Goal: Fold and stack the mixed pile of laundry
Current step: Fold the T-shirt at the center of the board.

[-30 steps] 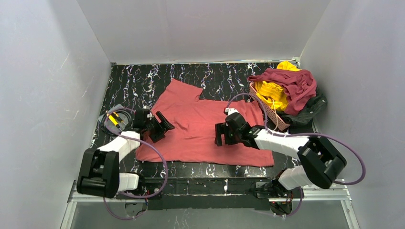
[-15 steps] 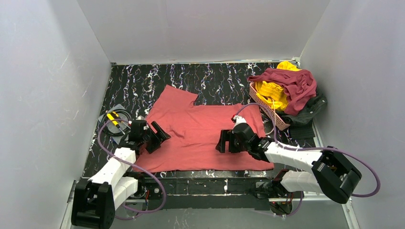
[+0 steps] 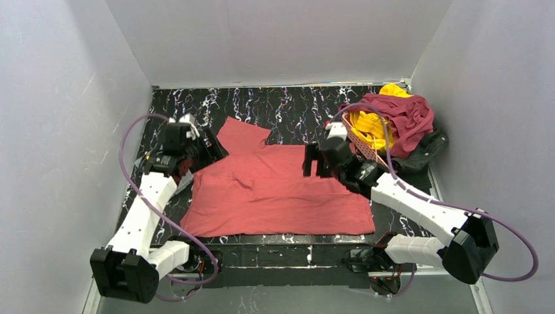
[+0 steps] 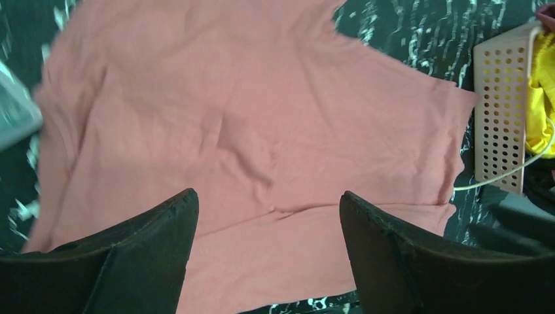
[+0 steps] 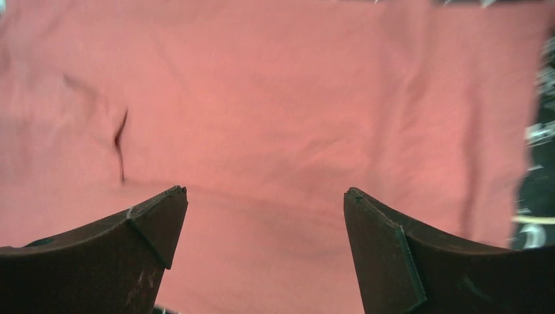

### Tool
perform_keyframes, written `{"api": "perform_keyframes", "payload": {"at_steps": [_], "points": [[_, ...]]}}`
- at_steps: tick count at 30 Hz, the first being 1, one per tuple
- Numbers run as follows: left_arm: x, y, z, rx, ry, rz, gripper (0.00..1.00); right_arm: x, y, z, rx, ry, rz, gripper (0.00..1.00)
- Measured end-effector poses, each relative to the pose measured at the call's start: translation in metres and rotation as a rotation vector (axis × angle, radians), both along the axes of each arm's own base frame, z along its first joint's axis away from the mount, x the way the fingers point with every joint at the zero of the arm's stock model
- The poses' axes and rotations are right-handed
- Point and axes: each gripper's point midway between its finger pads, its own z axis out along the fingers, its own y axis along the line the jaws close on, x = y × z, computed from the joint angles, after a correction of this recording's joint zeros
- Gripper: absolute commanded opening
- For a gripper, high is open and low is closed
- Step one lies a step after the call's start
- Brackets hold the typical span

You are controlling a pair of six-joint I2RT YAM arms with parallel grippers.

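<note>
A salmon-red garment [image 3: 275, 193] lies spread flat across the middle of the black marbled table, with a crease near its left side. My left gripper [image 3: 208, 149] hovers open above its far left corner. In the left wrist view the cloth [image 4: 249, 124] fills most of the frame and nothing sits between the fingers of the left gripper [image 4: 268, 203]. My right gripper [image 3: 313, 161] hangs open over the garment's far right edge, its fingers empty above the cloth [image 5: 275, 111]. The other garments are heaped at the back right: dark maroon [image 3: 400, 112], bright yellow [image 3: 370, 127] and charcoal-black [image 3: 427, 147].
A pink lattice basket [image 3: 365, 149] leans under the heap, close to my right arm, and shows in the left wrist view as the basket [image 4: 501, 118] with a cream cord [image 4: 497, 178] beside it. A grey object [image 4: 14, 114] lies off the garment's left edge. White walls enclose the table.
Both grippers rose and moved from the middle of the salmon-red garment toward its far edge. The garment slid a little toward the near edge.
</note>
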Motion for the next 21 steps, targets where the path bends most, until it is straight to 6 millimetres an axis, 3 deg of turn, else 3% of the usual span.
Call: {"api": "perform_keyframes", "payload": {"at_steps": [3,5,9,14,21], "points": [[0.025,0.000,0.031,0.059,-0.073,-0.069,0.77,0.035,-0.020,0.028,-0.032,-0.071,-0.085,0.86],[0.040,0.000,0.045,0.102,-0.119,-0.113,0.77,0.059,-0.044,0.030,-0.082,-0.081,-0.156,0.82],[0.051,0.003,0.047,0.162,-0.179,-0.167,0.77,0.091,-0.090,-0.009,-0.210,0.002,-0.249,0.74],[0.045,0.006,0.022,0.201,-0.176,-0.200,0.78,0.111,-0.133,-0.064,-0.340,0.130,-0.306,0.69],[0.049,0.007,0.021,0.218,-0.203,-0.218,0.77,0.136,-0.143,-0.091,-0.381,0.147,-0.284,0.64]]}}
